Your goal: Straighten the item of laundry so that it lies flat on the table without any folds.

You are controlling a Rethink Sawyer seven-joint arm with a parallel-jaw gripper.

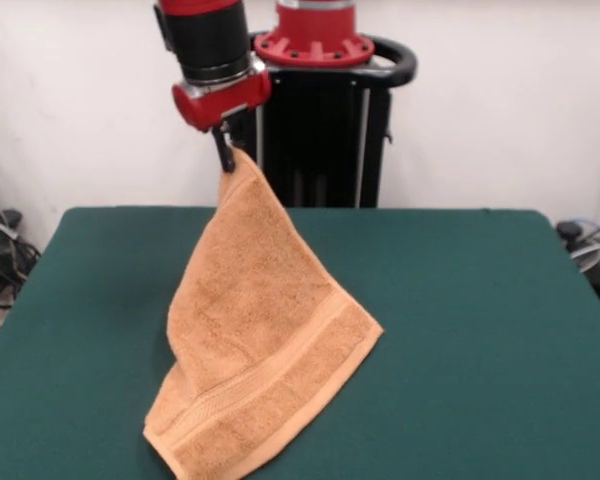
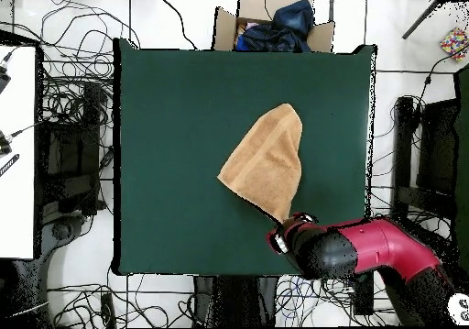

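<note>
The orange-tan terry towel (image 1: pixel 260 330) hangs by one corner from my gripper (image 1: pixel 225 152), which is shut on that corner well above the dark green table (image 1: pixel 460 320). The towel drapes down in a stretched triangle. Its lower border bands rest on the table near the front edge. In the overhead view the towel (image 2: pixel 268 160) spreads from the table's middle toward my gripper (image 2: pixel 282 223) at the arm's end. No white tag shows.
The robot pedestal (image 1: pixel 315 110) stands behind the table's far edge. In the overhead view a cardboard box with dark cloth (image 2: pixel 275 27) sits beyond the table, and cables lie on the floor all around.
</note>
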